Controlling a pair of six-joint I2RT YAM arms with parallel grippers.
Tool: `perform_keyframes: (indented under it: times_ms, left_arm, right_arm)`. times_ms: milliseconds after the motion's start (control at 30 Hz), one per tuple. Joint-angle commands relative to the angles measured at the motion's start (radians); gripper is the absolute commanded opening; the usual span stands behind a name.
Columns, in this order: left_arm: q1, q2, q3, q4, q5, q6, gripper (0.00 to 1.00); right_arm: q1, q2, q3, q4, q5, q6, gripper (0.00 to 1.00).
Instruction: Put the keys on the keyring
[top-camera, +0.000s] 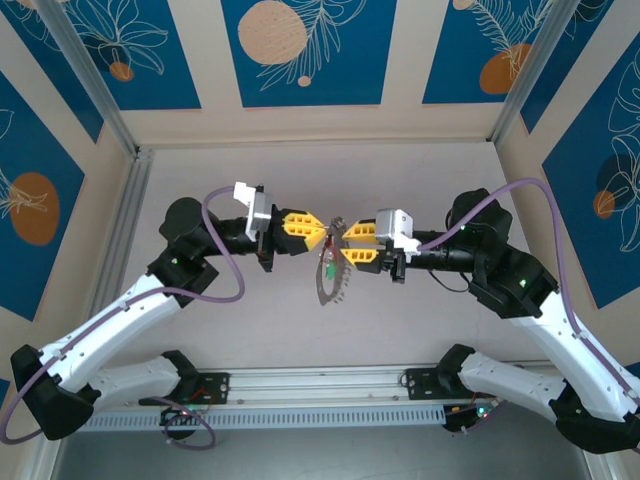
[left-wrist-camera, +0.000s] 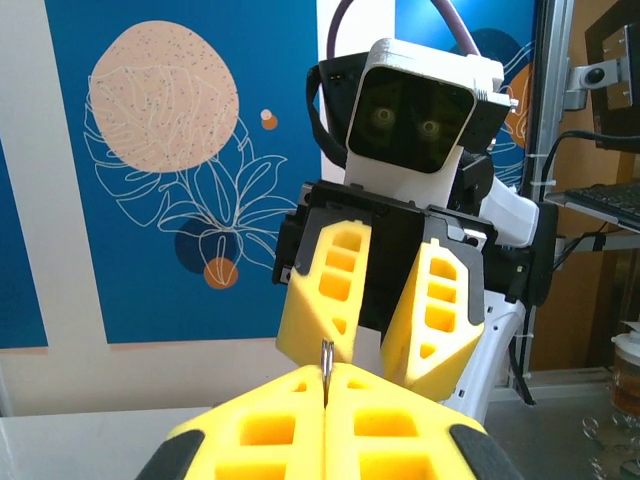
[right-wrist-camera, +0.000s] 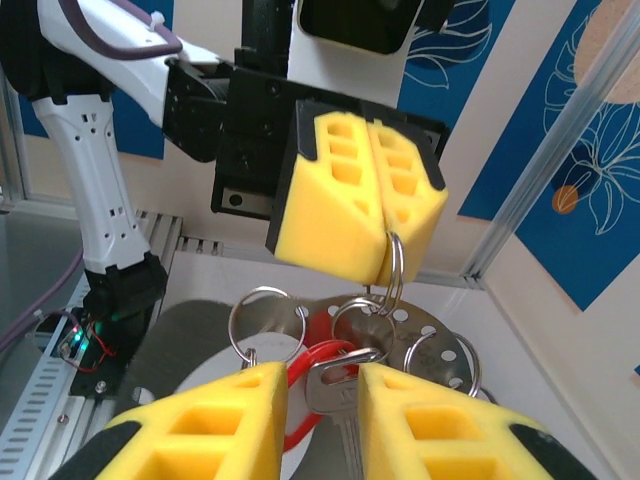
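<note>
My left gripper (top-camera: 322, 228) is shut on the edge of the keyring (top-camera: 335, 222), held up in the air between the two arms. In the left wrist view the left gripper (left-wrist-camera: 326, 372) pinches the thin metal ring (left-wrist-camera: 326, 355). In the right wrist view the keyring (right-wrist-camera: 399, 275) hangs from the left gripper (right-wrist-camera: 385, 268). A silver key (right-wrist-camera: 336, 396) with a red plastic loop (right-wrist-camera: 299, 365) hangs between the fingers of my right gripper (right-wrist-camera: 322, 375), which stands open. A green key (top-camera: 328, 269) dangles below. The right gripper (top-camera: 345, 245) faces the left one closely.
A perforated metal plate (right-wrist-camera: 368, 330) with several smaller rings hangs from the bunch, also seen from above as the plate (top-camera: 328, 290). Aluminium rails (top-camera: 310, 385) run along the near table edge. Purple cables (top-camera: 215, 240) loop over both arms.
</note>
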Motion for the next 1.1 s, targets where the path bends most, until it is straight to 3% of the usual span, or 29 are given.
perform_keyframes:
  times_ms: [0,767,833,933,1067]
  left_arm:
    - [0.013,-0.018,-0.002,0.095,0.039,-0.044,0.00]
    - [0.012,0.030,0.004,0.170,0.126,-0.118,0.00]
    - [0.013,0.033,0.002,0.168,0.125,-0.114,0.00]
    - [0.014,0.032,0.004,0.163,0.119,-0.105,0.00]
    - [0.015,0.023,0.037,0.029,0.090,-0.029,0.00]
  right_arm:
    - [-0.006,-0.003,0.005,0.045,-0.027,0.033,0.26]
    - [-0.026,0.060,0.026,0.136,-0.158,0.100,0.26]
    - [-0.028,0.062,0.026,0.139,-0.165,0.101,0.19]
    - [-0.031,0.066,0.031,0.131,-0.155,0.094,0.00]
    - [-0.037,0.078,0.067,0.063,-0.106,0.052,0.00]
